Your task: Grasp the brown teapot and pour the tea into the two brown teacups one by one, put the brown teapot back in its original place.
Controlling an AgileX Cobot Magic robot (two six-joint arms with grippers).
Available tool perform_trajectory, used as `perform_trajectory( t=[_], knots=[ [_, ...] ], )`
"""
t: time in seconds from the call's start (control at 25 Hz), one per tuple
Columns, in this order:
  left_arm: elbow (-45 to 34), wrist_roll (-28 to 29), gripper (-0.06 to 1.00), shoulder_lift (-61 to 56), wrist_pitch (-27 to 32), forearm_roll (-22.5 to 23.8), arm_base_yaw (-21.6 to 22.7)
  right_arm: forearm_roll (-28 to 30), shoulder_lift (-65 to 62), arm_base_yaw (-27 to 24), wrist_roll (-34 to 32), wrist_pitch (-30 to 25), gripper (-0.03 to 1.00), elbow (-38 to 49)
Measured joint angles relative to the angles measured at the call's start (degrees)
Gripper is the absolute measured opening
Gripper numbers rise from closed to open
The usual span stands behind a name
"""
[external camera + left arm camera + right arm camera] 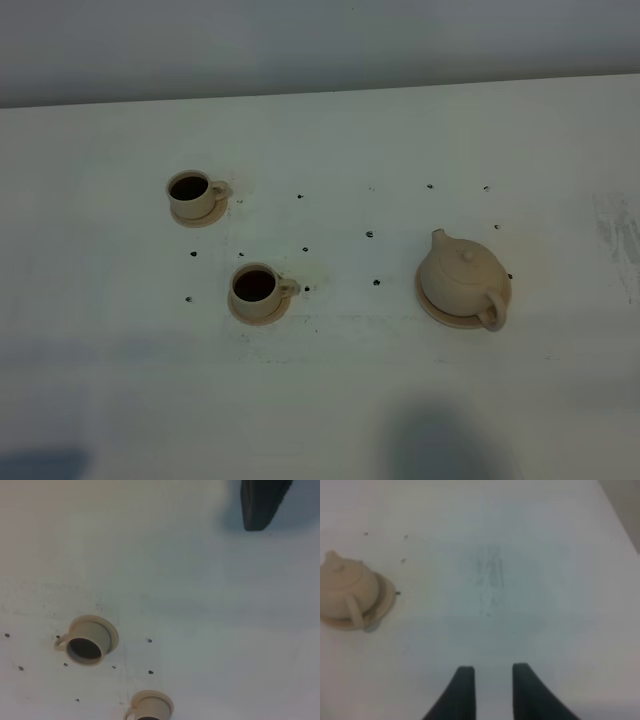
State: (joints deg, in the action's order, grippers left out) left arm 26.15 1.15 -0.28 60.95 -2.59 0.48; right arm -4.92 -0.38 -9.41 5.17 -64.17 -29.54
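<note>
The brown teapot [462, 280] [342, 587] sits upright on its wide round saucer [432, 308] [382, 605] at the right of the table, with its lid on and nothing touching it. Two brown teacups [190, 193] [255, 288] stand on small saucers at the left, both dark inside. The left wrist view shows both cups too [87, 642] [150, 709], and a single dark finger [260, 505] far from them. My right gripper [492, 669] hangs over bare table well away from the teapot, its fingers a narrow gap apart and empty. Neither arm appears in the exterior high view.
The white table [320, 400] is dotted with small dark specks [369, 234] between the cups and the teapot. A grey smudge [615, 235] marks its right side. Its far edge [320, 92] meets a grey wall. Soft shadows lie along the front.
</note>
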Motion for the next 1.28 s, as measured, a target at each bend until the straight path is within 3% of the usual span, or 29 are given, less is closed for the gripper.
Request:
perform_trajectory(
  t=[1.28],
  knots=[
    [0.0,0.0,0.55,0.0,0.0,0.0,0.0,1.1,0.0,0.0,0.4,0.0,0.20,0.0]
  ],
)
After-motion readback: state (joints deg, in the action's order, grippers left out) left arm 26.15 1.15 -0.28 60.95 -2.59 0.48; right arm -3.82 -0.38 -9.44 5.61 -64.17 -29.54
